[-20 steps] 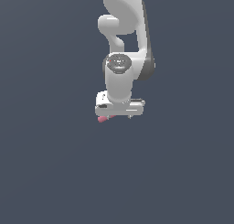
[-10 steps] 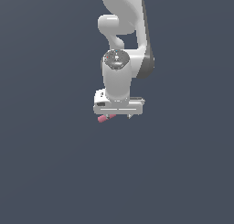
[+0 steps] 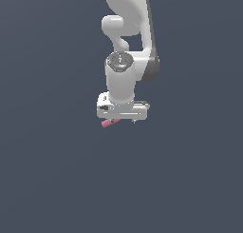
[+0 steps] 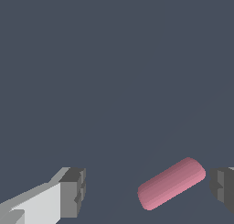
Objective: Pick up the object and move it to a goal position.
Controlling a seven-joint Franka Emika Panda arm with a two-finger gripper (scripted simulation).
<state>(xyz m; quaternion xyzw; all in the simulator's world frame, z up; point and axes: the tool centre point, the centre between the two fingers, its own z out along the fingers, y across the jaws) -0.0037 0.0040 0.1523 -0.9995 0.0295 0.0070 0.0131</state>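
The object is a small pink-red peg with rounded ends point(image 4: 171, 183). In the wrist view it lies slantwise between my two fingers, close to one dark pad point(image 4: 222, 188) and well apart from the other point(image 4: 73, 192). My gripper point(image 4: 148, 191) is open, with its jaws on either side of the peg and not touching it. In the exterior view the white hand point(image 3: 122, 120) hangs straight down over the peg point(image 3: 108, 123). One end of the peg pokes out toward the exterior view's left. The fingertips are mostly hidden under the hand there.
A plain dark grey surface point(image 3: 190, 179) fills both views. The white arm point(image 3: 128, 32) rises from the hand to the frame's top.
The wrist has shifted very slightly toward the exterior view's left. The peg lies where it was.
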